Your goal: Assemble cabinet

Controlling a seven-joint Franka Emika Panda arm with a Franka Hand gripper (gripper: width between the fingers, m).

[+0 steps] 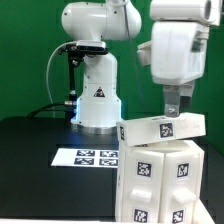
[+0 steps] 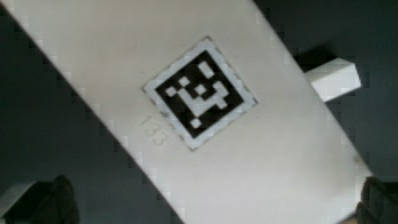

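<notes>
The white cabinet (image 1: 165, 180) stands at the exterior view's lower right, with black-and-white tags on its faces. A white tagged panel (image 1: 160, 128) lies across its top, slightly tilted. My gripper (image 1: 173, 108) hangs just above that panel, near its right end. In the wrist view the panel (image 2: 267, 150) fills the frame as a slanted white band with one tag (image 2: 201, 92). My gripper (image 2: 206, 205) is open, with dark fingertips (image 2: 36, 200) at both edges of the picture, wide apart and holding nothing. A small white block (image 2: 329, 75) shows beside the panel's edge.
The marker board (image 1: 88, 156) lies flat on the black table (image 1: 40, 170), left of the cabinet. The arm's white base (image 1: 97, 100) stands behind it, with a black stand (image 1: 68, 70) and cables to its left. A green wall is behind.
</notes>
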